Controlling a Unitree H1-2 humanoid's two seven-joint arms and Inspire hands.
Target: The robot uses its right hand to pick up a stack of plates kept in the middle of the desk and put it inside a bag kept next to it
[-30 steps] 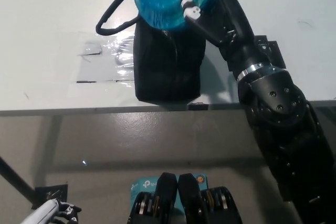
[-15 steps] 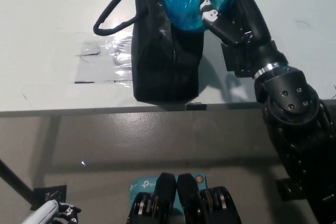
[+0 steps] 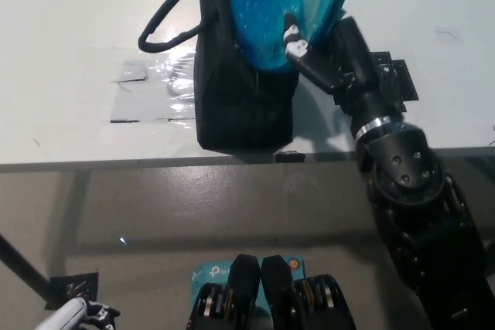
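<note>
Right hand [image 3: 309,52] grips blue plate stack [image 3: 290,5], held tilted over black bag [image 3: 244,90] on desk [image 3: 62,36].

Risk: stack edge catches bag rim, soft bag collapses or tips; tilt lets plates slip.

Bag opening hidden behind stack; stack top cropped. Left hand [image 3: 77,316] at lower left, state unclear.

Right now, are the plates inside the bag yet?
Not fully: the blue plates, held by the right hand, stick out above the black bag.
</note>
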